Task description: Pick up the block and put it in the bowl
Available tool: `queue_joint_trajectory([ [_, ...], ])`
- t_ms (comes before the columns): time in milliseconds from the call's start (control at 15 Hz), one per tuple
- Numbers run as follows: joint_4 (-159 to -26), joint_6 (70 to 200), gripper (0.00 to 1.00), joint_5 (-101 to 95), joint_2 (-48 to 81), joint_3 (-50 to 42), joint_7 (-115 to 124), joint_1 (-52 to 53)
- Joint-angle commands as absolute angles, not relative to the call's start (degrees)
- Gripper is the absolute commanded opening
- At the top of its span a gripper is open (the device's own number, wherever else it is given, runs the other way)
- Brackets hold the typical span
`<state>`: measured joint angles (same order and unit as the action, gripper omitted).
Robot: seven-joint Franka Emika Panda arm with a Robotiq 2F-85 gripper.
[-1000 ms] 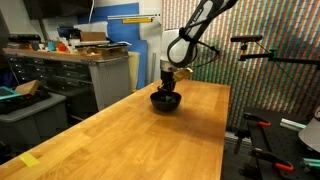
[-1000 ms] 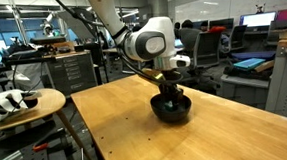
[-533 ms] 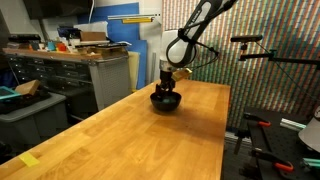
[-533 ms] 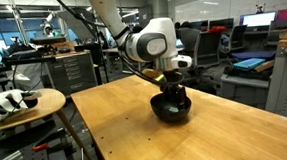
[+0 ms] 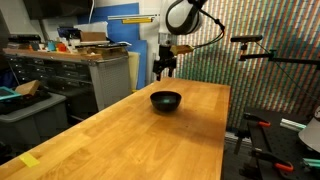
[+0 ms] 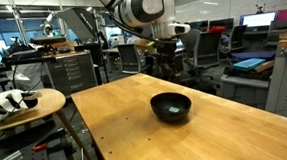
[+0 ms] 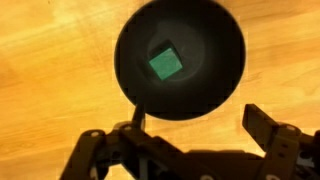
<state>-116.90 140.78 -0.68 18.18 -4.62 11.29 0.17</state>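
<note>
**Block in bowl, jaws released and empty**

Gripper: the jaws stand spread wide, with nothing between them. Both fingers show along the lower edge of the wrist view, apart from each other and from every object.

Block: a small green cube, lying flat on the floor of the bowl. It sits beyond the fingertips, roughly on the centre line of the jaw gap and a little off the bowl's middle. It touches neither finger.

Bowl: round, black and glossy, upright on the wooden table. In both exterior views the bowl sits below the jaws and well apart from them, with clear air between fingertips and rim.

Gripper height: in both exterior views the gripper hangs pointing downward over the table, above the bowl.

Limitation: in the second exterior view the block can be made out inside the bowl only as a small green patch; its exact position rests on the wrist view.
</note>
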Motion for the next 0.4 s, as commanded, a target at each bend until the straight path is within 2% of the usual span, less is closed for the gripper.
queue_joint_trajectory([
  [0,-116.88,138.15,1.0,-0.78,16.14,-4.23,11.97,0.05],
  [333,-118.11,136.19,1.0,-0.8,13.65,-4.05,12.68,0.21],
])
